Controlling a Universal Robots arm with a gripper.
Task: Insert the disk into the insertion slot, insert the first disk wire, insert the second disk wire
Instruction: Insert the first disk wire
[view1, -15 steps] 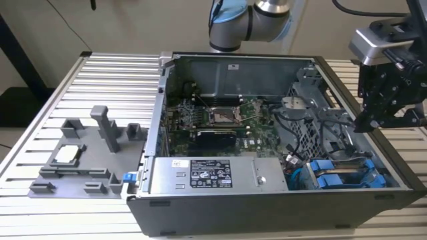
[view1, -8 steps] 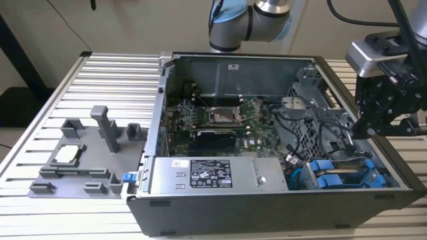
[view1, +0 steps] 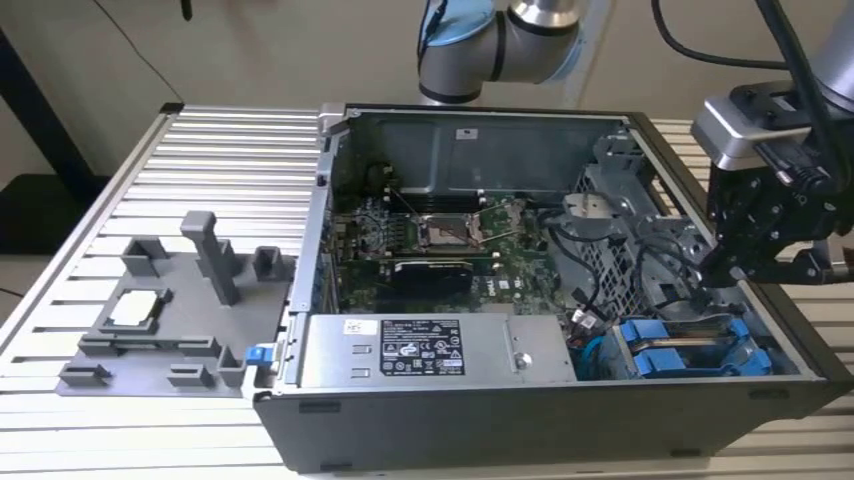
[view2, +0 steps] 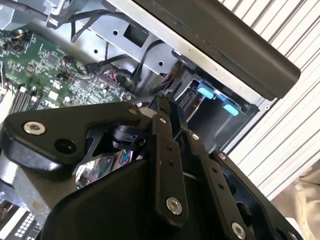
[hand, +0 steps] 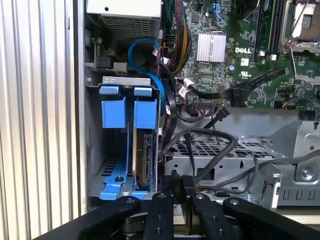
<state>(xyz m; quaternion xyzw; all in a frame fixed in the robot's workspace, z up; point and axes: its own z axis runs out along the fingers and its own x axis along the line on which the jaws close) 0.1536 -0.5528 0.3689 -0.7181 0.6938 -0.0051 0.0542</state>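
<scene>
The disk (hand: 148, 161) sat already in the insertion slot (hand: 94, 150). My end effector (hand: 178, 176), closed narrow, held one of the wires (hand: 200, 131); their plugging seemed not done.

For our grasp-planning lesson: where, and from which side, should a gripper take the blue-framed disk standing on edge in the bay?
Probably by the disk's blue tab end, reached through the case's open side: the bay wall and the neighbouring blue frame flank its faces.

Robotics lab bench: slotted aluminium table (view1: 214, 140), robot arm (view1: 501, 45), open computer case (view1: 534, 425), grey jigs (view1: 174, 310).
</scene>
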